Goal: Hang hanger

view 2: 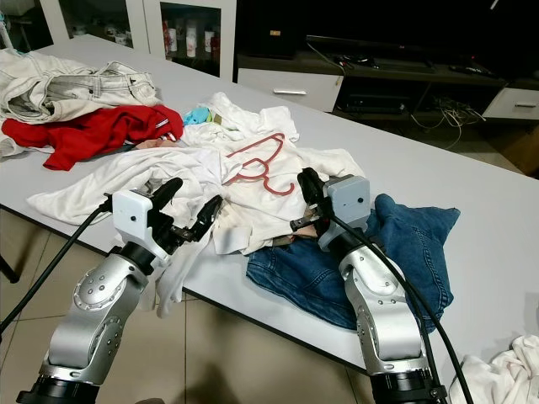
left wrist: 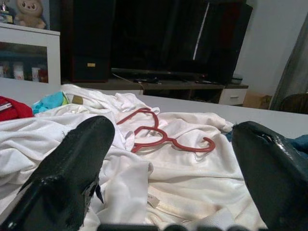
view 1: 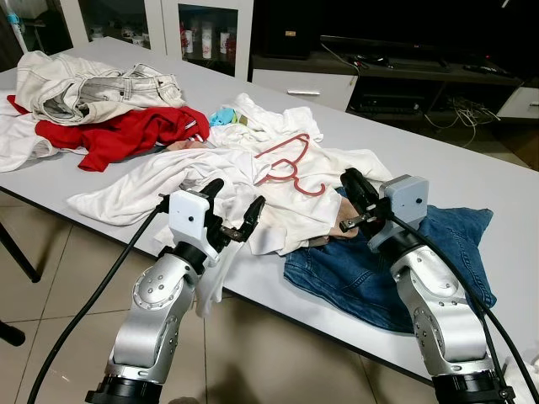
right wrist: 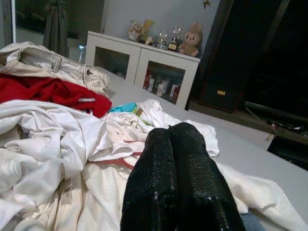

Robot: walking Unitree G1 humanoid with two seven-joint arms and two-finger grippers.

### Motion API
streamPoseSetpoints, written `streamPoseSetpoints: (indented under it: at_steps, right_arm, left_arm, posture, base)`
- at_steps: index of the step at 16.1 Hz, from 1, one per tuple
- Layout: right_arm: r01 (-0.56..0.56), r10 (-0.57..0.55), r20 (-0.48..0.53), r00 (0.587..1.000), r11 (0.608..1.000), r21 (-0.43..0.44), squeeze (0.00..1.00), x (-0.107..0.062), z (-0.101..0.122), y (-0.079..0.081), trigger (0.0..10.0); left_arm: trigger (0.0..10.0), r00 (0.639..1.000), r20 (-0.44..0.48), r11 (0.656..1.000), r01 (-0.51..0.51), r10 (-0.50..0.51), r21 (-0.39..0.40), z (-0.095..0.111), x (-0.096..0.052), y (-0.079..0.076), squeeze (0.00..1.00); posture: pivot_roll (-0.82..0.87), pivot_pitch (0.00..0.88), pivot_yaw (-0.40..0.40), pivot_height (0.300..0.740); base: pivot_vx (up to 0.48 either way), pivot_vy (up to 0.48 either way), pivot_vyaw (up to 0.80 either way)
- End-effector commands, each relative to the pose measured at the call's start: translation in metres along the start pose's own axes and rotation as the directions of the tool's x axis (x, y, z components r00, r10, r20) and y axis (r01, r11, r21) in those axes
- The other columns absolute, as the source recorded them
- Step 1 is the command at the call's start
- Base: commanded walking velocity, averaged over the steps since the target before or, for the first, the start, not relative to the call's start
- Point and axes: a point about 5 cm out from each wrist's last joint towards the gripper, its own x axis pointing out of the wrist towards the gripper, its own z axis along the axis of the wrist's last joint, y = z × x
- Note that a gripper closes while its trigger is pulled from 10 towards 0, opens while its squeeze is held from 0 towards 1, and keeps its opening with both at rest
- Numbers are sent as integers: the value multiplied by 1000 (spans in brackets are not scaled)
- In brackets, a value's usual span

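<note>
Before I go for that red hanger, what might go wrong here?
1. The hanger lies flat on loose white clothes, so a pinch may bunch fabric along with it.
2. The left pincer is open but short of the hanger; the right pincer is shut and must open first.

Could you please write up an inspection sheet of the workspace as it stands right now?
Surface: grey table, mostly under laundry.
Job's things: red hanger lying flat on a white shirt.
Clutter: red garment, pale jeans, blue jeans.
Grippers: left tool open at the table's near edge; right tool shut, empty, over the clothes.
Cables: black leads along both arms.
Surroundings: white glass-door cabinet, dark TV stand.
</note>
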Motion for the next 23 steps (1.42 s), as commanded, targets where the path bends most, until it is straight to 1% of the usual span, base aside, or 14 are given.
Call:
streamPoseSetpoints:
  at_steps: [1,5,6,8,9,10,12,14,18,19,20,21,22,23]
  right_arm:
    - [18,-18,0,1000,1000,5,0,1,1,-6,10000]
    - [35,-36,13,999,999,25,0,2,4,-7,10000]
    - [56,-60,40,997,994,98,0,11,14,-11,10000]
    - [54,-61,51,997,989,141,0,18,20,-17,10000]
    - [55,-63,52,997,988,143,0,19,21,-19,10000]
    - [49,-55,47,997,992,114,0,18,19,-21,10000]
    - [52,-57,41,998,992,113,0,16,17,-20,10000]
    - [56,-61,38,997,991,118,0,13,15,-18,10000]
    - [81,-88,61,994,991,108,0,4,16,-15,10000]
    - [91,-98,61,993,990,108,0,1,16,-15,10000]
    - [97,-104,64,993,990,106,0,-11,15,-11,10000]
    - [96,-102,56,993,990,105,0,-13,12,-8,10000]
    - [100,-105,48,993,990,102,0,-10,10,-8,10000]
    - [101,-110,70,991,988,112,0,-2,16,-9,10000]
  left_arm:
    - [10000,999,19,1000,26,-26,13,5,6,-3,0]
    - [10000,1000,23,1000,17,-17,3,5,6,-4,0]
    - [10000,999,39,999,-11,13,-50,8,10,-4,0]
    - [10000,998,48,997,-34,38,-75,11,14,1,0]
    - [10000,998,49,997,-39,42,-73,12,15,3,0]
    - [10000,998,47,997,-41,44,-64,12,16,6,0]
    - [10000,998,43,998,-39,41,-46,11,15,7,0]
    - [10000,999,31,999,-29,30,-43,9,13,5,0]
    - [10000,1000,15,1000,25,-26,18,7,10,1,0]
    - [10000,1000,16,999,25,-25,20,8,9,1,0]
    - [10000,1000,21,1000,2,-2,0,11,9,5,0]
    - [10000,999,22,999,-28,28,-42,11,10,9,0]
    - [10000,999,21,997,-39,40,-61,10,12,10,0]
    - [10000,999,21,999,-25,26,-40,10,17,7,0]
  posture:
    - [72,0,-111,740]
    - [66,0,-98,740]
    - [64,0,-95,740]
    - [57,0,-90,740]
    - [56,0,-88,740]
    - [56,0,-91,740]
    - [56,0,-90,740]
    - [54,0,-86,740]
    - [45,0,-77,740]
    - [44,0,-76,740]
    - [39,0,-71,740]
    - [39,0,-71,740]
    - [26,0,-63,740]
    - [28,0,-65,740]
  base:
    - [0,0,0]
    - [0,0,0]
    - [0,0,0]
    - [0,0,0]
    - [0,0,0]
    - [0,0,0]
    - [0,0,0]
    - [0,0,0]
    - [0,0,0]
    - [0,0,0]
    - [0,0,0]
    - [0,0,0]
    - [0,0,0]
    - [0,0,0]
